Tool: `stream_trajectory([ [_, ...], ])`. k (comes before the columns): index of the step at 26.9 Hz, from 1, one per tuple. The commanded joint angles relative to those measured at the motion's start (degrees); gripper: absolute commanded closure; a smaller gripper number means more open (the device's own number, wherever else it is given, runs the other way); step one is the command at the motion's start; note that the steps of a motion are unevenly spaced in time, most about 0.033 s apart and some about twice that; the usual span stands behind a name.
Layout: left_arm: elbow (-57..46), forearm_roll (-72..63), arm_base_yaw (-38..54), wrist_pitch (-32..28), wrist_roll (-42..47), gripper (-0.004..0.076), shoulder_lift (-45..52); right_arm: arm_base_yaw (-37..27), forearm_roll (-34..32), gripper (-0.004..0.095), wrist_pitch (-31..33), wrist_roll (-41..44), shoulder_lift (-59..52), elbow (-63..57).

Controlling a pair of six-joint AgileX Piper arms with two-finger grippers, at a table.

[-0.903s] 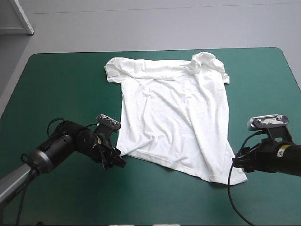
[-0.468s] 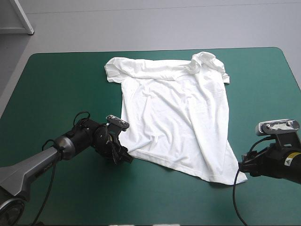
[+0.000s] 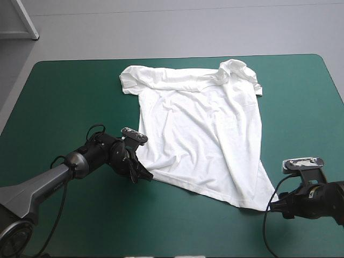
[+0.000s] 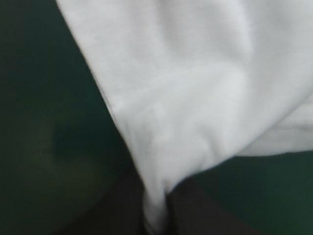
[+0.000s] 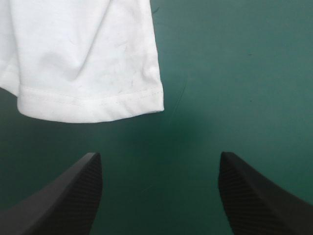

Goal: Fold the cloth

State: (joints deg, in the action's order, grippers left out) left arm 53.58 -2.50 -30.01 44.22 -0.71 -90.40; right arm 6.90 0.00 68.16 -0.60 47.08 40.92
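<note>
Fingers of left gripper (image 3: 143, 174) pinch near-left hem corner of T-shirt (image 3: 199, 123) | T-shirt white, spread flat mid-table on teal-green cover (image 3: 64, 91), collar far | right gripper (image 5: 159, 157) spread wide, near-right hem corner just ahead, not touching.

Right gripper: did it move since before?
Yes. The right gripper slid toward the near edge of the table, ending just short of the T-shirt corner.

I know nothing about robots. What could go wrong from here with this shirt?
1. The left gripper has its jaws shut on only a small pinch of the T-shirt at one near hem corner; it might slip out when lifted.
2. The right gripper stands open, short of the other hem corner, touching nothing; if only one side lifts, the T-shirt would likely drag askew across the table.
</note>
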Motion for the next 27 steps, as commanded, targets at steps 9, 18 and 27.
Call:
stream_trajectory([
  [9,-0.4,-3.9,-0.3,1.2,0.7,0.0732,-0.8,-0.1,0.0,0.0275,-10.8,-0.1,12.5,-0.3],
  [18,-0.4,-3.7,-0.3,1.2,0.7,0.0732,-0.8,-0.1,3.3,0.0276,-17.3,-1.1,26.3,-2.2],
  [27,-0.2,-3.1,-0.3,1.4,1.0,0.0732,-0.5,-0.1,16.6,0.0899,-22.4,-12.0,32.0,-7.6],
])
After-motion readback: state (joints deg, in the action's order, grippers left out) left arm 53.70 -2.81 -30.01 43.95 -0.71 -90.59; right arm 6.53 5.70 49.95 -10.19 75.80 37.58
